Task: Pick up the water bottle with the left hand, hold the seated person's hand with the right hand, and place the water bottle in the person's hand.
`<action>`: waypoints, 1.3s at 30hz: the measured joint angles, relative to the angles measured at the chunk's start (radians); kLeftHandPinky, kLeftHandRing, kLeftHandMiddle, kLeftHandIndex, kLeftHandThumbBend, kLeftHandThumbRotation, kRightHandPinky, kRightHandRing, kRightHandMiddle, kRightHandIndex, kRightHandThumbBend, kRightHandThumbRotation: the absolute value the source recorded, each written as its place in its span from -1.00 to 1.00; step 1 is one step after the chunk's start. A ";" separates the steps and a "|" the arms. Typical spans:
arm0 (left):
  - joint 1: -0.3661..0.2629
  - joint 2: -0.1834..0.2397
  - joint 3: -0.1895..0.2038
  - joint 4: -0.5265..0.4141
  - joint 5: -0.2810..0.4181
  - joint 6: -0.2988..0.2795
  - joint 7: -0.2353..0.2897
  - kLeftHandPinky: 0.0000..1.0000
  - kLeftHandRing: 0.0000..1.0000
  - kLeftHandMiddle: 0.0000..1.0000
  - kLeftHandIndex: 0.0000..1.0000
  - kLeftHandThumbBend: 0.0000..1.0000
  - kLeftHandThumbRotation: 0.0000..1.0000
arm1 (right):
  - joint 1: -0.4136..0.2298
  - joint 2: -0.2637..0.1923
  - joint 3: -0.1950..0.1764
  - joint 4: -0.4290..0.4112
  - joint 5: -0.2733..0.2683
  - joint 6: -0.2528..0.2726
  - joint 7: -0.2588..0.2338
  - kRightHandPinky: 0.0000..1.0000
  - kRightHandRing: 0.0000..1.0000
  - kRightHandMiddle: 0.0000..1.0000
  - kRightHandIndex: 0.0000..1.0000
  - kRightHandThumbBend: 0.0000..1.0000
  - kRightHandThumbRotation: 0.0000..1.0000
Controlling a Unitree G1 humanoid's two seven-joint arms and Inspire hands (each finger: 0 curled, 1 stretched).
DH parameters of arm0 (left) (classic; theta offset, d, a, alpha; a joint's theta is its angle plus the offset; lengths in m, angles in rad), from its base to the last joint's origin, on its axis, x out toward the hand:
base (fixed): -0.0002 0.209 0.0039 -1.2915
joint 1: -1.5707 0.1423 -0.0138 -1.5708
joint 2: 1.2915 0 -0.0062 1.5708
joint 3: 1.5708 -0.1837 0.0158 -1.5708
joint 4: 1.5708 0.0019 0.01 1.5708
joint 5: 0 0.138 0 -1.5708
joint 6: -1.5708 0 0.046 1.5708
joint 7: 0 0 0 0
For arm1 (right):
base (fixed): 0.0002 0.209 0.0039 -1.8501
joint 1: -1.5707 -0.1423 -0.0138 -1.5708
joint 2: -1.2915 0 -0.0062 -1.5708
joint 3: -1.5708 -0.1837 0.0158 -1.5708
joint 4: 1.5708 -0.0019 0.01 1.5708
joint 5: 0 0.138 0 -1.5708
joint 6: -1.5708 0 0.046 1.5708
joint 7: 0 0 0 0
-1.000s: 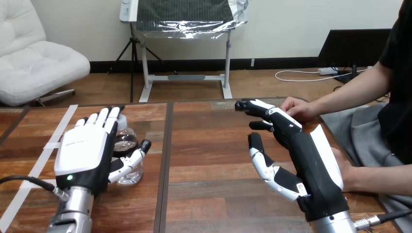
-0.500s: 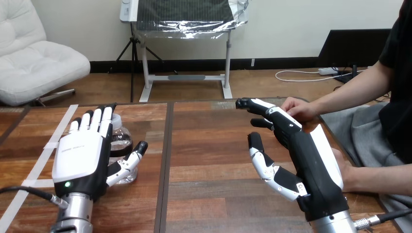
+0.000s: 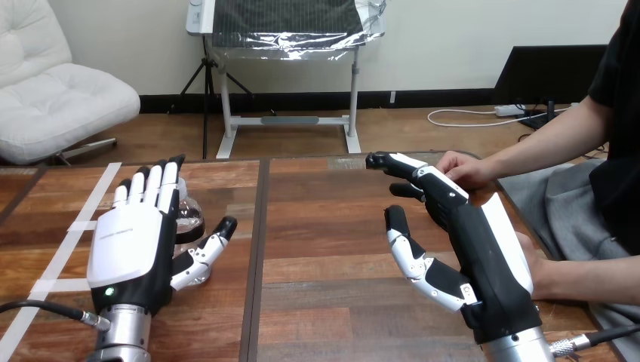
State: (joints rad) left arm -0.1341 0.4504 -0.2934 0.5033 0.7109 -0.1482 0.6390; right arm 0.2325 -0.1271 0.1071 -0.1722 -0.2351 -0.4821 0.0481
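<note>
Left hand [image 3: 128, 245]: lower left, fingers straight and wide, thumb spread, gripping nothing.
Bottle [image 3: 190, 219]: upright on the worktop [image 3: 324, 226], just behind the left hand and partly hidden; cannot tell if they touch.
Right hand [image 3: 483, 249]: lower right, fingers stretched out, thumb apart, holding nothing.
Person's hand [image 3: 464, 167]: upper right, just behind the right hand's knuckles.

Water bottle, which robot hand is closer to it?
Left. The left hand is close in front of the water bottle, partly hiding it; the right hand is well off to the bottle's right.
</note>
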 measured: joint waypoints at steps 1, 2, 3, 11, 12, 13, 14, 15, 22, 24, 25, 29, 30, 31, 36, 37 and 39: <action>-0.001 0.000 0.000 0.002 -0.001 -0.003 0.001 1.00 1.00 1.00 1.00 0.25 1.00 | 0.000 0.000 0.000 0.000 0.000 0.000 0.000 0.60 0.72 0.71 0.57 -0.90 -1.00; -0.002 0.000 0.000 0.003 -0.002 -0.006 0.002 1.00 1.00 1.00 1.00 0.24 1.00 | 0.000 0.000 0.000 0.000 0.000 0.000 0.000 0.60 0.72 0.71 0.57 -0.90 -1.00; -0.003 0.000 0.001 0.004 -0.003 -0.009 0.003 1.00 1.00 1.00 1.00 0.24 1.00 | 0.000 0.000 0.000 0.000 0.000 0.001 0.000 0.60 0.72 0.71 0.57 -0.90 -1.00; -0.005 -0.001 0.010 0.005 -0.017 -0.020 0.004 1.00 1.00 1.00 1.00 0.24 1.00 | 0.000 0.001 0.000 0.000 0.000 0.002 0.000 0.61 0.72 0.72 0.57 -0.89 -1.00; -0.005 -0.001 0.012 0.005 -0.018 -0.021 0.004 1.00 1.00 1.00 1.00 0.24 1.00 | 0.000 0.001 0.000 0.000 0.000 0.002 0.000 0.61 0.72 0.72 0.58 -0.89 -1.00; -0.005 -0.001 0.015 0.005 -0.020 -0.023 0.004 1.00 1.00 1.00 1.00 0.24 1.00 | 0.000 0.001 0.000 0.000 0.000 0.002 0.000 0.61 0.72 0.72 0.58 -0.89 -1.00; -0.005 -0.002 0.017 0.006 -0.023 -0.025 0.004 1.00 1.00 1.00 1.00 0.25 1.00 | 0.000 0.001 0.000 0.000 0.000 0.002 0.000 0.61 0.72 0.72 0.58 -0.89 -1.00; -0.005 -0.002 0.019 0.006 -0.026 -0.027 0.004 1.00 1.00 1.00 1.00 0.25 1.00 | 0.000 0.001 0.000 0.000 0.000 0.002 0.000 0.61 0.72 0.72 0.58 -0.89 -1.00; -0.005 -0.004 0.037 0.016 -0.051 -0.066 0.004 1.00 1.00 1.00 1.00 0.30 1.00 | 0.000 0.001 0.000 0.000 -0.002 0.002 0.000 0.60 0.70 0.71 0.57 -0.89 -1.00; -0.005 -0.004 0.040 0.018 -0.059 -0.079 0.004 1.00 1.00 1.00 1.00 0.31 1.00 | 0.000 0.001 0.000 0.000 -0.003 0.002 0.000 0.60 0.69 0.70 0.57 -0.89 -1.00; -0.005 -0.005 0.041 0.020 -0.065 -0.087 0.004 1.00 1.00 1.00 1.00 0.31 1.00 | 0.000 0.001 0.000 0.000 -0.003 0.002 0.000 0.59 0.69 0.70 0.57 -0.89 -1.00; -0.006 -0.006 0.046 0.030 -0.083 -0.122 0.005 1.00 1.00 1.00 1.00 0.32 1.00 | 0.000 0.001 0.000 0.000 -0.004 0.002 -0.001 0.59 0.68 0.70 0.57 -0.88 -1.00; -0.007 -0.007 0.047 0.035 -0.087 -0.134 0.005 0.98 1.00 1.00 1.00 0.33 1.00 | 0.000 0.001 0.000 0.000 -0.004 0.002 -0.001 0.58 0.67 0.70 0.57 -0.88 -1.00; -0.007 -0.009 0.049 0.040 -0.092 -0.146 0.005 0.97 1.00 1.00 1.00 0.33 1.00 | 0.000 0.001 0.000 0.000 -0.005 0.002 -0.001 0.58 0.67 0.69 0.57 -0.88 -1.00; -0.009 -0.023 0.065 0.061 -0.123 -0.192 0.006 0.95 1.00 1.00 1.00 0.34 1.00 | 0.000 0.001 0.000 0.000 -0.005 0.000 -0.002 0.57 0.67 0.69 0.57 -0.88 -1.00; -0.009 -0.027 0.069 0.065 -0.131 -0.200 0.005 0.95 1.00 1.00 1.00 0.35 1.00 | 0.000 0.001 0.000 0.000 -0.005 0.000 -0.002 0.57 0.67 0.69 0.57 -0.88 -1.00; -0.010 -0.034 0.075 0.071 -0.146 -0.213 0.005 0.95 1.00 1.00 1.00 0.37 1.00 | 0.000 0.001 0.000 0.000 -0.005 0.000 -0.002 0.57 0.67 0.69 0.57 -0.87 -1.00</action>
State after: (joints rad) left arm -0.1440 0.4164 -0.2187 0.5744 0.5646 -0.3617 0.6438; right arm 0.2325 -0.1259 0.1073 -0.1720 -0.2396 -0.4820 0.0459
